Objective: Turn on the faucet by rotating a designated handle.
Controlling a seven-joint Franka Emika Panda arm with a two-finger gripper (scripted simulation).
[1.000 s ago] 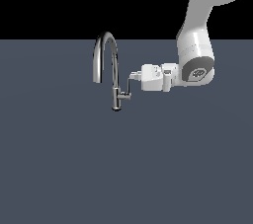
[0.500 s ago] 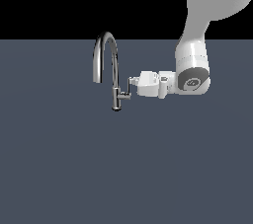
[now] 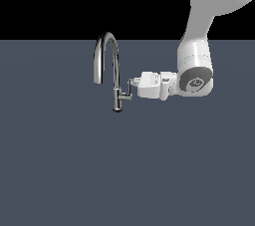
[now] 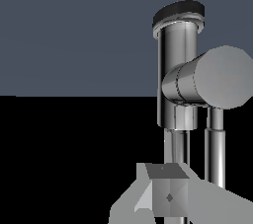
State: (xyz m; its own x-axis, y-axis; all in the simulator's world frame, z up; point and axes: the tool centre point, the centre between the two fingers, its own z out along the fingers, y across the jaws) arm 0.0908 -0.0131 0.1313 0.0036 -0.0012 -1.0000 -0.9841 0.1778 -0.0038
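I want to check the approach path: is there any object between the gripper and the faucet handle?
Nothing visible stands between them. In the exterior view the gripper is already at the handle, on the exterior view's right of the faucet; only bare surface lies around.

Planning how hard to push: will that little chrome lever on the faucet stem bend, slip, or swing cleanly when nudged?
The handle looks like rigid polished metal, so it probably won't flex. Its shiny, thin surface may let the claw slide off. Set on a stub of the faucet, it likely pivots rather than tips.
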